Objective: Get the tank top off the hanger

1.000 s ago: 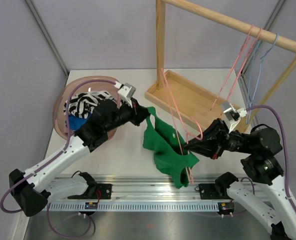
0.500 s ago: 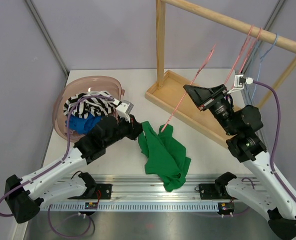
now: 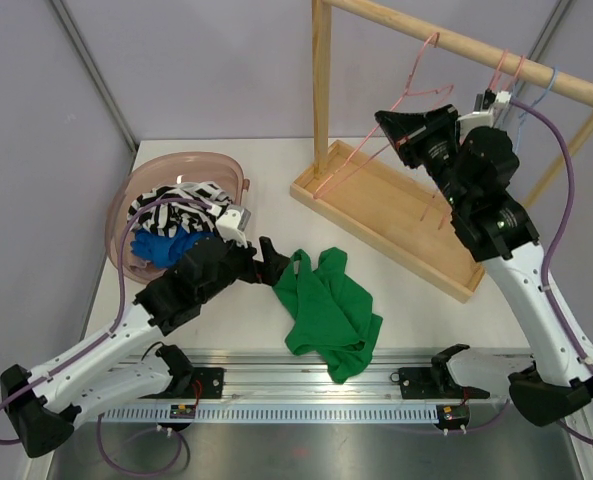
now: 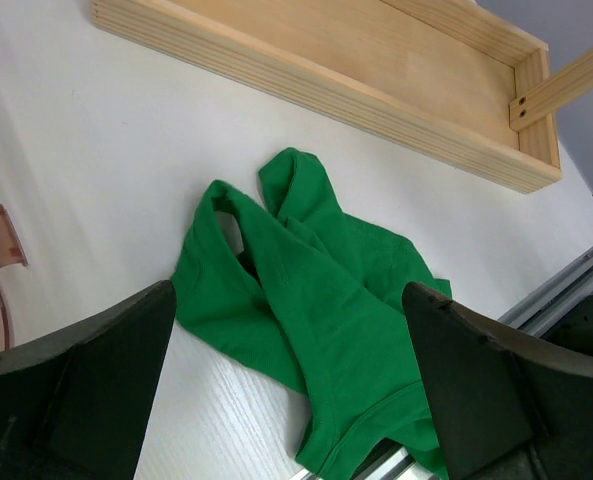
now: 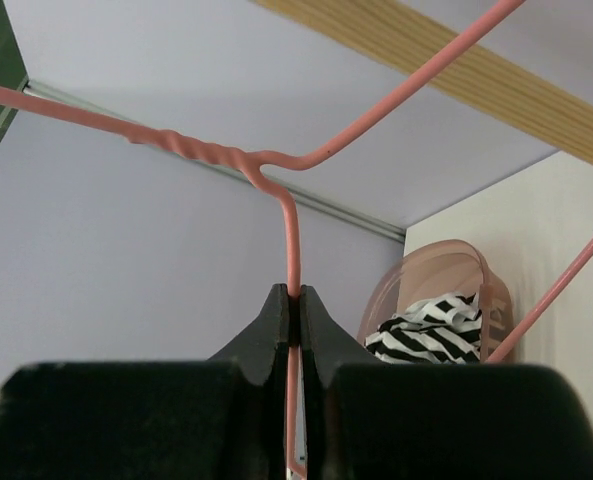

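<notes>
The green tank top [image 3: 326,305] lies crumpled on the white table, free of the hanger; the left wrist view shows it spread just below the fingers [image 4: 316,300]. My left gripper [image 3: 276,262] sits at the top's left edge, open wide with nothing between its jaws [image 4: 288,290]. The pink wire hanger [image 3: 416,95] is bare and held high beside the wooden rail. My right gripper [image 3: 401,125] is shut on the hanger's wire [image 5: 292,230] just below the twisted neck, fingers pinched together [image 5: 294,298].
A pink basket [image 3: 126,195] with striped [image 3: 181,200] and blue clothes stands at the back left. The wooden rack's tray base [image 3: 446,270] and top rail [image 3: 476,45] fill the right side. Other hangers [image 3: 516,75] hang on the rail. A metal rail [image 3: 306,410] runs along the near edge.
My left gripper has opened, let go of the tank top and drawn back left. The right arm has swung the hanger up out of the top towards the wooden rail.
</notes>
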Robot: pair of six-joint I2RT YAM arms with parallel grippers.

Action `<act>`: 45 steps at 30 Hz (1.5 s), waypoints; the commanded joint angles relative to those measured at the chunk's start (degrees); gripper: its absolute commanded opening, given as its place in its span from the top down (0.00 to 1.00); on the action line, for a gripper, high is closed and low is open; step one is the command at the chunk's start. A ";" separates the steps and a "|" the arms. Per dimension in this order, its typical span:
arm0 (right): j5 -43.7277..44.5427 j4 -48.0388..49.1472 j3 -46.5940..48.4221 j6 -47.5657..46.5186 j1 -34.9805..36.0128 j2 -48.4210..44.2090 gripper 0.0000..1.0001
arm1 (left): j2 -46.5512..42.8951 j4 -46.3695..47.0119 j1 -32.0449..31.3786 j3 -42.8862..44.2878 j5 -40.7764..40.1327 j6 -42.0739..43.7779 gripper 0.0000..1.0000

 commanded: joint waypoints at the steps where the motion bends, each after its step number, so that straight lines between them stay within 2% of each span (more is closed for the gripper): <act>1: -5.55 -4.21 7.53 4.27 -7.17 4.64 1.00 | -2.17 -0.94 0.09 0.87 -1.22 0.84 0.01; 3: -10.13 -5.00 11.39 5.87 -9.57 7.98 1.00 | -2.70 -1.99 0.09 1.05 -0.78 1.27 0.01; 8: -12.70 -8.60 20.18 6.92 -12.73 13.62 1.00 | -4.02 -3.32 0.09 0.96 0.19 1.89 0.01; 11: -12.53 -9.40 21.86 7.71 -13.35 15.38 1.00 | -4.37 -3.05 0.09 0.69 0.89 1.80 0.01; 20: -7.87 -9.75 16.33 8.50 -13.62 13.10 0.99 | -4.37 -3.67 0.09 0.26 2.30 0.92 0.01; 23: -9.09 -9.32 15.80 8.33 -13.62 12.84 0.72 | -4.28 -4.11 0.09 0.34 2.56 0.75 0.01; 25: -9.89 -9.75 15.98 8.33 -13.62 12.40 0.57 | -4.28 -3.93 0.01 0.26 2.65 0.66 0.01; 27: -10.33 -9.40 15.54 8.24 -13.62 11.26 0.53 | -3.93 -3.93 0.01 0.25 2.74 0.49 0.01; 31: -12.96 -9.05 13.79 6.66 -13.62 8.80 0.36 | -2.97 -2.79 -1.04 -0.36 3.70 0.13 0.01; 34: -15.68 -8.61 10.81 4.82 -13.45 5.55 0.19 | -0.86 -1.56 -2.97 -0.89 3.27 -0.83 0.01; 35: -16.65 -8.26 10.01 4.20 -13.53 4.59 0.05 | -0.16 -1.39 -3.59 -0.89 2.83 -1.18 0.01; 36: -18.40 -8.61 9.30 3.41 -13.53 3.10 0.01 | 1.24 -1.56 -4.21 -0.45 1.96 -1.79 0.01; 39: -19.55 -11.77 7.98 -0.89 -13.53 -0.15 0.01 | 4.93 -2.00 -6.84 0.51 0.37 -2.76 0.01; 45: -17.62 -22.04 9.64 -15.73 -13.53 -4.91 0.00 | 13.02 -4.55 -13.43 5.96 -6.22 -3.91 0.01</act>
